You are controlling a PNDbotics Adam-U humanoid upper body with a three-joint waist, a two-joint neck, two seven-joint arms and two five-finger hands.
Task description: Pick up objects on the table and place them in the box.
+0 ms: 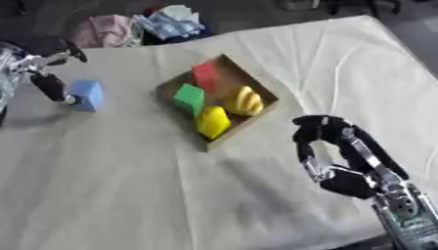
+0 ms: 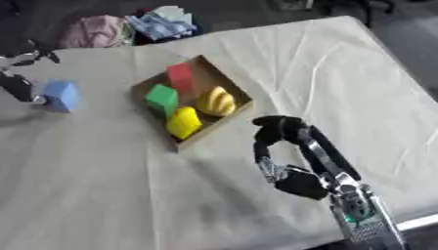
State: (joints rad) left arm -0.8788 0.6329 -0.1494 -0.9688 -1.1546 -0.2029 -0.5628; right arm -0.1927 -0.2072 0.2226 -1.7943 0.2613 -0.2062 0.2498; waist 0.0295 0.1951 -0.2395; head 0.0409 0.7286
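The left hand (image 1: 53, 83) is open beside the blue block (image 1: 87, 94) at the table's (image 1: 128, 185) left edge, fingers by the block's near-left side. To that hand's right sits the box (image 1: 261, 93), which holds a red block (image 1: 205, 74), a green block (image 1: 190, 97), a yellow block (image 1: 213, 121) and a yellow croissant (image 1: 246, 101) (all packed close together). The right hand (image 1: 323, 146) hangs curled and empty, the box just to its upper left.

My right hand (image 1: 329, 161) is black with silver links near the box (image 1: 261, 90); my left hand (image 1: 47, 80) matches.
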